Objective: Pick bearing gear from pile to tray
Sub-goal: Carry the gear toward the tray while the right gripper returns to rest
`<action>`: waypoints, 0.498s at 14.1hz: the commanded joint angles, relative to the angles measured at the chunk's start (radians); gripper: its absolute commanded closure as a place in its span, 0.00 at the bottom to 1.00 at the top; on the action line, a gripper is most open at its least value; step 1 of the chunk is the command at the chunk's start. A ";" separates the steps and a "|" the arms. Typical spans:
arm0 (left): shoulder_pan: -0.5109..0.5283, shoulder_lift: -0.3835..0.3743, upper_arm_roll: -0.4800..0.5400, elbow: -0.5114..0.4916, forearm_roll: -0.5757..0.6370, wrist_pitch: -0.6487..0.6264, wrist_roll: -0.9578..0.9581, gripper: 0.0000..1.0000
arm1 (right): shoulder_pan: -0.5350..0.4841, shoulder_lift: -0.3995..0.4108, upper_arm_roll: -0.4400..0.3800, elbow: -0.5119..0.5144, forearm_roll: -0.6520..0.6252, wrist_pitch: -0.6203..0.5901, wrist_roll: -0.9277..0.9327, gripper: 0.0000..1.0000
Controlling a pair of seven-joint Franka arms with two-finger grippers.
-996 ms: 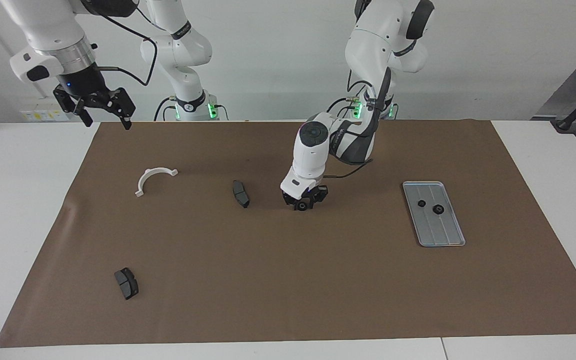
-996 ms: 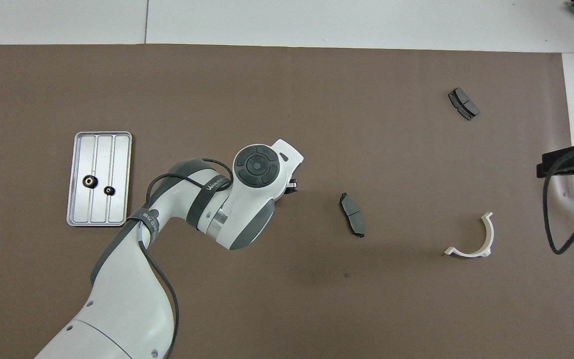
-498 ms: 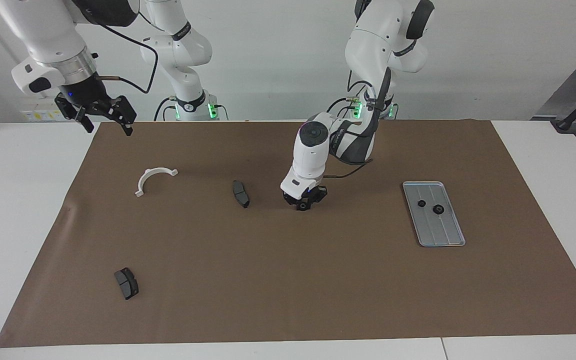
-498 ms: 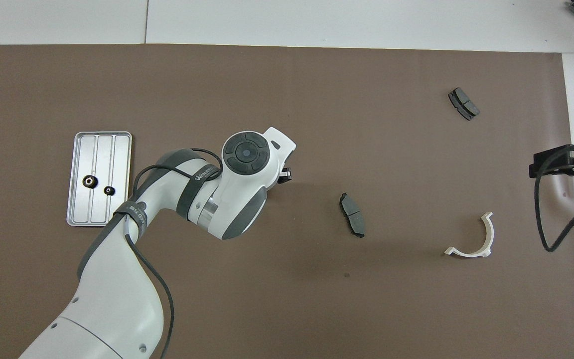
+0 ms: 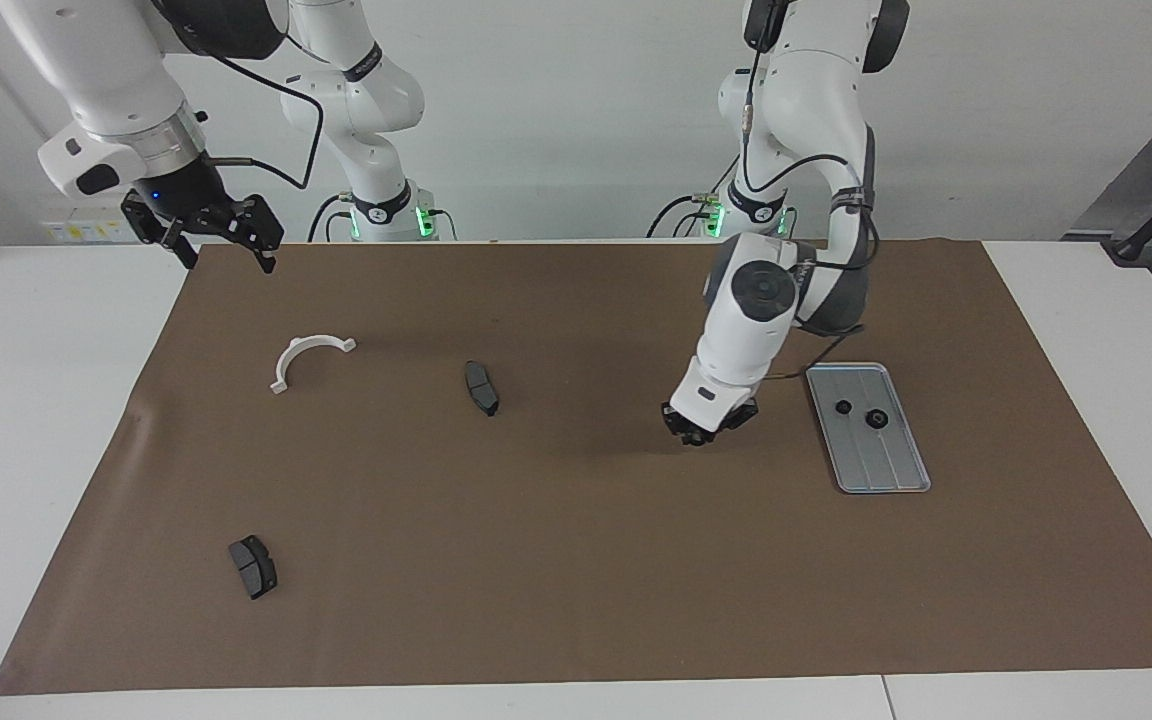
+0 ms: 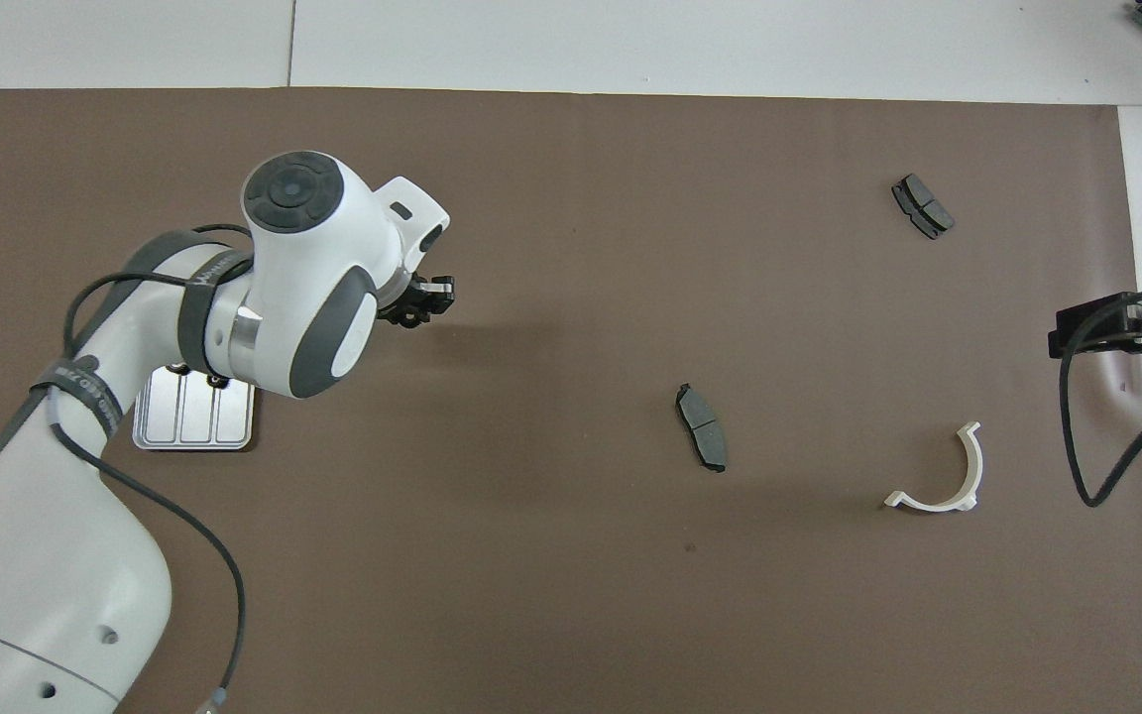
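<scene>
My left gripper [image 5: 697, 434] is raised over the brown mat beside the tray, shut on a small black bearing gear; it also shows in the overhead view [image 6: 424, 302]. The silver grooved tray [image 5: 882, 466] lies toward the left arm's end and holds two black rings [image 5: 843, 407] [image 5: 875, 419]. In the overhead view my left arm hides most of the tray [image 6: 194, 428]. The rest of the pile is a white half-ring bracket [image 5: 308, 356] and two black pads [image 5: 482, 387] [image 5: 253, 566]. My right gripper [image 5: 226, 260] waits open above the mat's edge at the right arm's end.
The brown mat [image 5: 576, 580] covers most of the white table. The bracket [image 6: 943, 476] and the pads [image 6: 702, 426] [image 6: 922, 205] lie spread toward the right arm's end. A cable hangs from the right gripper [image 6: 1126, 322].
My left gripper has lifted off the middle of the mat and swung toward the tray with the gear. My right gripper has shifted only slightly.
</scene>
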 commanded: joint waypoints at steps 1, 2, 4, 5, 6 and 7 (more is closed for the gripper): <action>0.118 -0.069 -0.007 -0.072 -0.023 -0.034 0.206 1.00 | -0.009 -0.013 0.000 -0.011 0.001 -0.006 -0.019 0.00; 0.153 -0.070 -0.004 -0.083 -0.023 -0.034 0.283 1.00 | -0.009 -0.013 0.000 -0.010 0.003 -0.009 -0.021 0.00; 0.237 -0.081 -0.004 -0.113 -0.023 -0.022 0.432 1.00 | -0.003 -0.015 0.001 -0.010 0.004 -0.009 -0.022 0.00; 0.265 -0.089 -0.004 -0.130 -0.023 -0.012 0.493 1.00 | -0.003 -0.015 0.001 -0.008 0.006 -0.009 -0.022 0.00; 0.281 -0.090 -0.004 -0.149 -0.023 0.011 0.523 1.00 | -0.003 -0.015 0.001 -0.008 0.004 -0.009 -0.022 0.00; 0.282 -0.097 -0.002 -0.169 -0.023 0.036 0.525 1.00 | -0.003 -0.015 0.001 -0.008 0.006 -0.009 -0.022 0.00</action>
